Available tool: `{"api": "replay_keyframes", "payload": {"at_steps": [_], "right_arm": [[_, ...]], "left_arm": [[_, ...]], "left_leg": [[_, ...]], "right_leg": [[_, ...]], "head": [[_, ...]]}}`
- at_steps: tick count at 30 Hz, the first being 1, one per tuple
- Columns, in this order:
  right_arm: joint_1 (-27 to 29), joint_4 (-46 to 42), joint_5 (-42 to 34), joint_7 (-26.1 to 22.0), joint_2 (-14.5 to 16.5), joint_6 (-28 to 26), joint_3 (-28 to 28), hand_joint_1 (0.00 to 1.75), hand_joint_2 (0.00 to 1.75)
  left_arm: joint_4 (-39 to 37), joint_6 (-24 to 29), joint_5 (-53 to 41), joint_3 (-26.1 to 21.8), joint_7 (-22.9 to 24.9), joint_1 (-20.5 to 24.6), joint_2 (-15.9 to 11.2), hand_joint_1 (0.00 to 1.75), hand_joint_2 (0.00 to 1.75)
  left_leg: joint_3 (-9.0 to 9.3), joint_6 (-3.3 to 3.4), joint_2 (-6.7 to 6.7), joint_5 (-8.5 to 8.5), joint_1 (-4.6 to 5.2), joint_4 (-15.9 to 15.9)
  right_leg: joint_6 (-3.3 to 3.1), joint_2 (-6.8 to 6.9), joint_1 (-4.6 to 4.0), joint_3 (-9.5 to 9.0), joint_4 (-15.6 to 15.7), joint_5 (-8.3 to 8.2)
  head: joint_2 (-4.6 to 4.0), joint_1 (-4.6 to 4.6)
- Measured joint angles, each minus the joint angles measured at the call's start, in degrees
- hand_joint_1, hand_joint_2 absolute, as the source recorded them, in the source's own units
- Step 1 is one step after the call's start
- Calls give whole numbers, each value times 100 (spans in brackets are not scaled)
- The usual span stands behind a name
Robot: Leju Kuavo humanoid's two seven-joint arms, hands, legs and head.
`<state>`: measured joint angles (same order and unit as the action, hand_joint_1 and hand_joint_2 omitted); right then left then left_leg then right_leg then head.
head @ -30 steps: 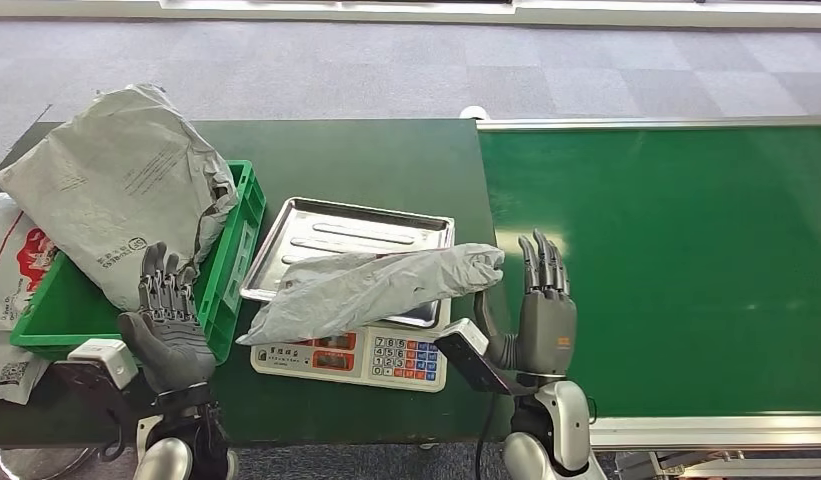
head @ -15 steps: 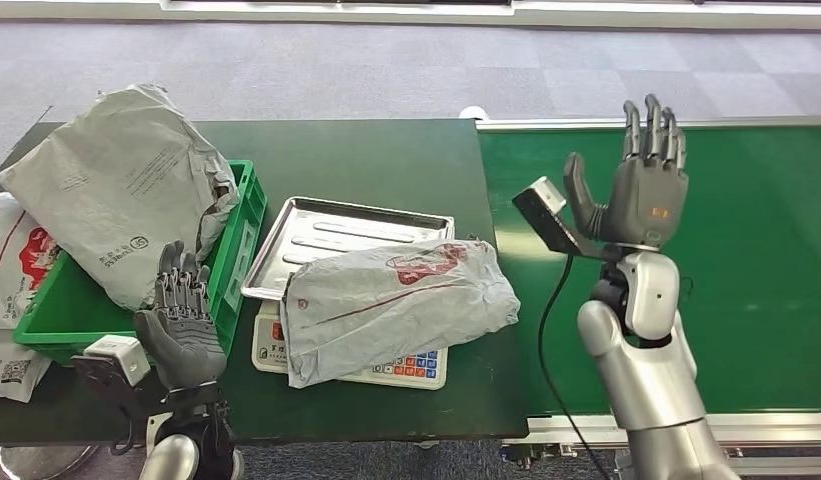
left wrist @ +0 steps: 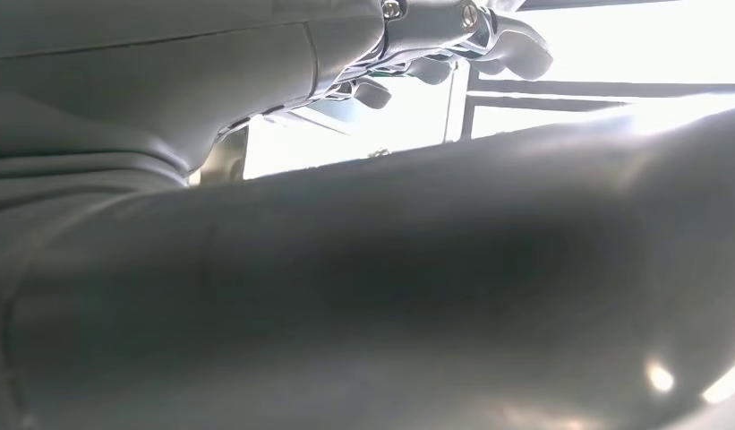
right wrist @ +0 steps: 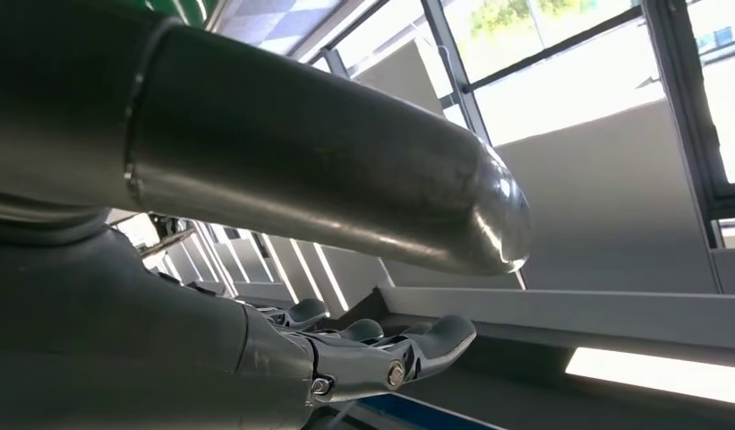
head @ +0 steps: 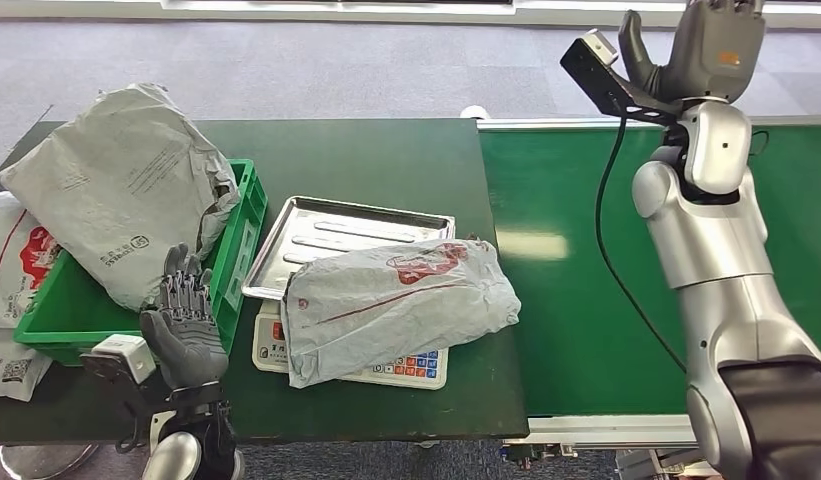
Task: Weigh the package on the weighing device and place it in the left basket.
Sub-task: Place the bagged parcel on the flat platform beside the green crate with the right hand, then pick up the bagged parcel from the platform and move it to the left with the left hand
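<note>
Two hands were seen, and nothing was held in either. The right hand [head: 714,42] was raised high above the far edge of the green conveyor belt [head: 676,260], fingers extended upward and apart, thumb spread to the side; in the right wrist view its fingers [right wrist: 381,354] were seen stretched out with nothing between them. The left hand [head: 186,325] was held low at the near edge of the dark green table [head: 386,160], just beside the green basket [head: 231,270], fingers straight and released. The package [head: 396,300], a grey plastic mailer with red print, was laid flat across the weighing device [head: 356,365], so that much of the steel tray [head: 326,225] and part of the keypad were covered. A large crumpled grey bag [head: 116,190] was piled in the basket, leaning over its rim. A white bag with red markings [head: 11,265] was seen at the table's left edge.
</note>
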<state>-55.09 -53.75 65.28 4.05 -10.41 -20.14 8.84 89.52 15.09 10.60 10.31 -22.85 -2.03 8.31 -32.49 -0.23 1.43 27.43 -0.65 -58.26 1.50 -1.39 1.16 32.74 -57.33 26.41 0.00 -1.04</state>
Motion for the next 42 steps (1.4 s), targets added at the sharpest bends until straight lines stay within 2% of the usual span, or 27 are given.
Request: {"api": "replay_keyframes", "payload": {"at_steps": [3, 6, 10, 13, 16, 18, 21, 24, 28, 35, 39, 42], "right_arm": [[79, -69, -597, -382, -44, -252, 121, 0, 0], [661, -835, -1418, -833, -196, -710, 197, 0, 0], [1860, -2351, -1965, -1203, -558, -1440, 171, 0, 0], [3311, -3752, -2159, -1687, -762, -1907, -200, 0, 0], [4783, -5034, -2432, -2514, -620, -1994, -919, 0, 0], [5536, -5709, -2566, -2882, -439, -2007, -1392, 0, 0], [6220, -6406, -2626, -3042, -235, -2008, -1881, 0, 0], [6665, -6877, -2640, -3224, -24, -2007, -2144, 0, 0], [6870, -7121, -2671, -3175, 66, -2003, -2206, 0, 0], [6750, -7093, -2726, -2956, -158, -1993, -2197, 0, 0], [6688, -7030, -2702, -2919, -222, -1985, -2072, 0, 0], [6689, -6981, -2766, -2934, -232, -1984, -1978, 0, 0]], "left_arm": [[8, 50, -46, 1, -53, -7, -26, 0, 0], [95, 54, -331, -1, -118, -53, -106, 0, 0], [292, 56, -772, -6, -142, -156, -211, 0, 0], [496, 129, -1190, -57, -87, -305, -275, 0, 0], [636, 273, -1976, -131, 42, -417, -351, 0, 0], [693, 333, -2426, -158, 100, -460, -410, 0, 0], [743, 296, -2781, -171, 196, -474, -491, 0, 0], [754, 14, -3437, -168, 472, -382, -653, 0, 0], [540, -648, -4380, -62, 920, 124, -1105, 0, 175], [-725, -1980, -4852, 692, 1212, 1767, -2149, 0, 175], [-1586, -2752, -4714, 1367, 1140, 2717, -2496, 0, 175], [-2166, -3082, -4475, 1862, 1019, 3244, -2613, 0, 175]], "left_leg": [[2, 0, 1, 0, -1, -1], [2, 0, 23, 0, -4, -2], [-1, 1, 44, 7, -8, -2], [3, 0, 74, 22, -13, 0], [-5, -4, 89, 34, -13, 3], [-6, -9, 85, 41, -13, 6], [1, -11, 61, 46, -13, 8], [8, -11, 53, 45, -13, 8], [13, -18, 39, 34, -13, 8], [8, -21, 22, -2, -13, 7], [7, -23, 19, -9, -13, 7], [7, -23, 12, -9, -13, 7]], "right_leg": [[0, 1, -1, 0, 1, 0], [-2, 20, -5, -4, 4, 4], [-2, 39, -9, -8, 9, 17], [-3, 72, -14, -27, 15, 41], [-5, 93, -14, -27, 14, 58], [-10, 90, -14, -24, 13, 64], [-13, 69, -14, -18, 11, 66], [-13, 60, -14, -17, 11, 66], [-20, 50, -14, -15, 7, 54], [-27, 39, -14, -7, 1, 15], [-26, 36, -14, -5, -1, 5], [-26, 28, -13, -2, -1, 1]], "head": [[0, -1], [0, -1], [0, 0], [0, 1], [0, 0], [0, -1], [0, 0], [0, 0], [0, -1], [0, -1], [0, 0], [0, -1]]}}
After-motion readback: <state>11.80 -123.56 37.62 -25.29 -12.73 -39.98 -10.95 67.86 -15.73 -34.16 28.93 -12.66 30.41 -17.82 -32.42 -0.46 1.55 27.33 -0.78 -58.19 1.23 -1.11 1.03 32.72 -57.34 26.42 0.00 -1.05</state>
